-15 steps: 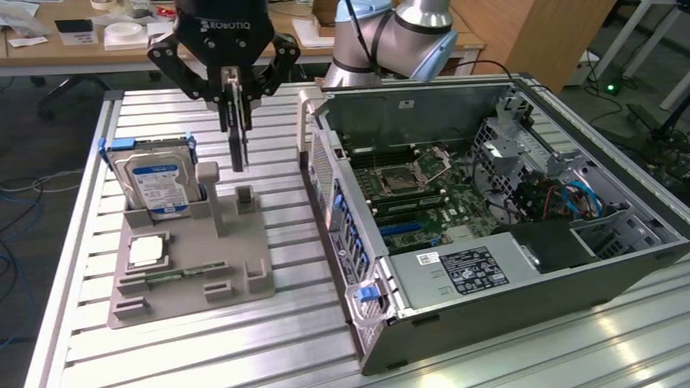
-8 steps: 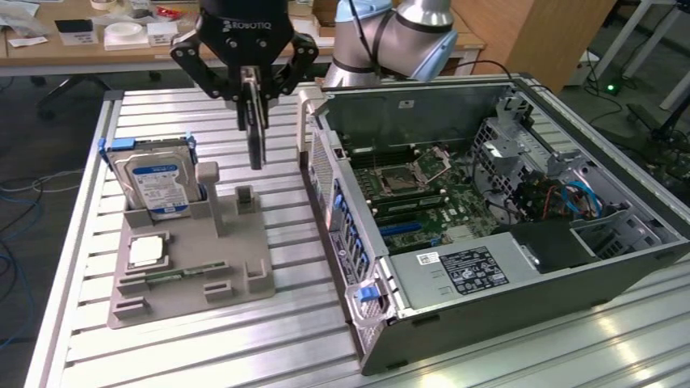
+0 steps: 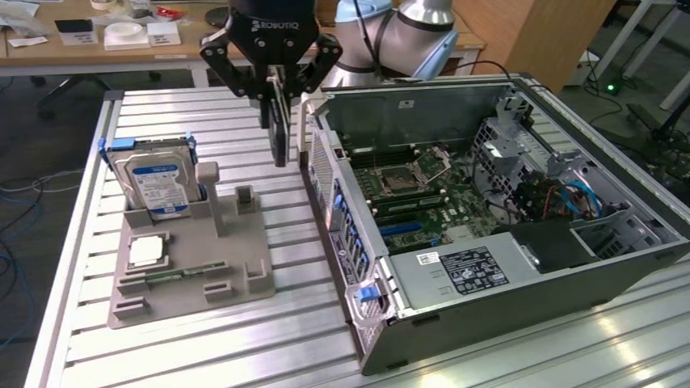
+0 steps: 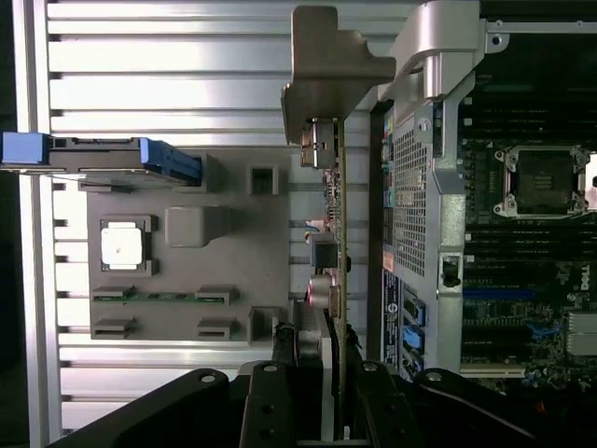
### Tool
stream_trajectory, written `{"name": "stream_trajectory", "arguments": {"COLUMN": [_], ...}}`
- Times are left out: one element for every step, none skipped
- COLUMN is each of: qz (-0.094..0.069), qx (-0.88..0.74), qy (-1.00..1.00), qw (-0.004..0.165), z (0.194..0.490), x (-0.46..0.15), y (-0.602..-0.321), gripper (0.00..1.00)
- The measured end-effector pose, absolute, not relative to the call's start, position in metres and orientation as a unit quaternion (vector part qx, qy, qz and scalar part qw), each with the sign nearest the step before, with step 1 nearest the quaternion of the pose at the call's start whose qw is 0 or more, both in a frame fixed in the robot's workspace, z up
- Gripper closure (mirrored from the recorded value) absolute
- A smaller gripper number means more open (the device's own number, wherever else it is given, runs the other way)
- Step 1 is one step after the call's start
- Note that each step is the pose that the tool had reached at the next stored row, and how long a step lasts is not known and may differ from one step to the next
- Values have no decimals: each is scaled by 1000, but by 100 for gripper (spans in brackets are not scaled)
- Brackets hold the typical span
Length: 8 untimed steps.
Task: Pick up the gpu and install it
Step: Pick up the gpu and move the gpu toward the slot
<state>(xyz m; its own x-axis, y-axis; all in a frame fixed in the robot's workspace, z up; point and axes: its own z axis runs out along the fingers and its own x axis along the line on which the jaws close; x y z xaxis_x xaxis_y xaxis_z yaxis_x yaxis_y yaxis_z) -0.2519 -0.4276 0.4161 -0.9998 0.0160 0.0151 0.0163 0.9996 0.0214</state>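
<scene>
Above table [image 3: 183,113], between gray holder [image 3: 242,250] and computer case [image 3: 518,311] | gripper [image 3: 278,82] clamped on gpu [image 3: 281,133], card vertical | narrow gap to case edge, wider room holder-side

Overhead light floods the ribbed table [image 3: 216,347], glaring white on slats beside the computer case [image 3: 485,315]. My fingers [image 4: 266,411] show near-black; the bracket of the gpu [image 4: 328,65] gleams dull grey; the case's inside lies dim.

Probably a robotics lab: slotted aluminium bench [image 3: 216,356], open computer case [image 3: 518,323], wooden desks [image 3: 76,52] behind.
</scene>
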Motion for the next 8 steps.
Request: {"name": "stream_trajectory", "arguments": {"qz": [-11,-11,-11,-11,-11,-11,-11,-11], "qx": [-8,-8,-8,-8,-8,-8,-8,-8], "qy": [-1000,-1000,-1000,-1000,-1000,-1000,-1000,-1000], "qw": [7,7,7,7,7,7,7,7], "z": [416,416,416,416,416,416,416,416], "x": [-249,-247,-244,-242,-239,-237,-235,-232], "y": [-428,-428,-428,-428,-428,-428,-428,-428], "gripper": [72,72,72,72,72,72,72,72]}}
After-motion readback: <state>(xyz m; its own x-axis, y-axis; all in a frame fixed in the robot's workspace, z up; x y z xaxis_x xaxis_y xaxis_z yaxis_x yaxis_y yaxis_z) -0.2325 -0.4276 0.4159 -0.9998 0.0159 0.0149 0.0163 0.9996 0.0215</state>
